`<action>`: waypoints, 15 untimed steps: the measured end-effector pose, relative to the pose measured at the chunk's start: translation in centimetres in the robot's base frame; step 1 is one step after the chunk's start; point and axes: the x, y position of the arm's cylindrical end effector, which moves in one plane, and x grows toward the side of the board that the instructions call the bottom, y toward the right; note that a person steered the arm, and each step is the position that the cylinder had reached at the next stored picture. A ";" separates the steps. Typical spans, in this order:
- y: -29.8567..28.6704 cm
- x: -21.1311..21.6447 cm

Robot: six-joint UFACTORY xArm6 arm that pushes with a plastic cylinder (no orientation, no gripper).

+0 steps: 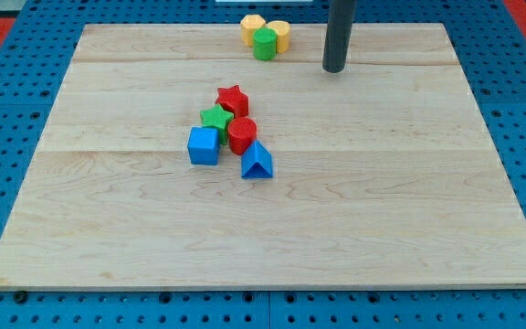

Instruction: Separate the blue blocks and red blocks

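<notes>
A red star block (233, 99) and a red cylinder block (241, 135) sit in a tight cluster at the board's middle left. A blue cube (204, 145) lies at the cluster's left, and a blue triangular block (257, 161) at its lower right, touching the red cylinder. A green star block (216, 120) sits left of the reds. My tip (334, 68) rests near the view's top, well to the upper right of the cluster and apart from every block.
Two yellow blocks (253, 28) (279, 34) and a green cylinder (264, 43) are grouped at the top edge, left of my tip. The wooden board (382, 228) lies on a blue pegboard.
</notes>
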 end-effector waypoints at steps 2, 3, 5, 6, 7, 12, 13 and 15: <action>0.0 7.1; 0.2 10.2; -7.2 16.1; -7.6 16.6; -10.2 16.1; -18.0 11.5; -20.9 12.0; -16.5 16.2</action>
